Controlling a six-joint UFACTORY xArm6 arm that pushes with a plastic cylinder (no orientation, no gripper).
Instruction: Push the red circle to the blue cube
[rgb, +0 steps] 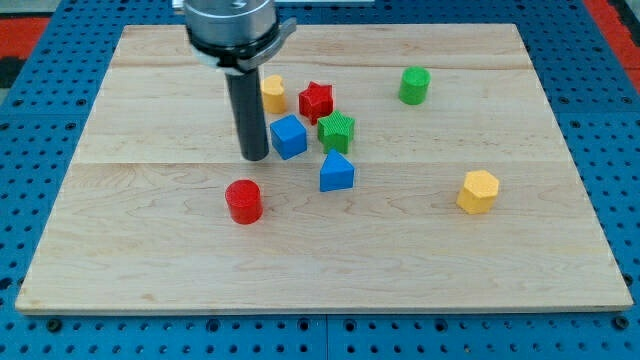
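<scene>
Red circle (243, 201) below my tip (254, 157), tip just left of blue cube (289, 136), apart

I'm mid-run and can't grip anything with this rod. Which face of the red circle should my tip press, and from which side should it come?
Press the red circle on its lower-left wall, coming from the view's bottom-left. The blue cube lies up and to the right of it, so that contact probably drives it there. It is round, so aim through its centre or it may slip sideways. My tip now sits above the circle, just left of the cube, and must circle round first.

Bright even light, soft shadows, sharp.
</scene>
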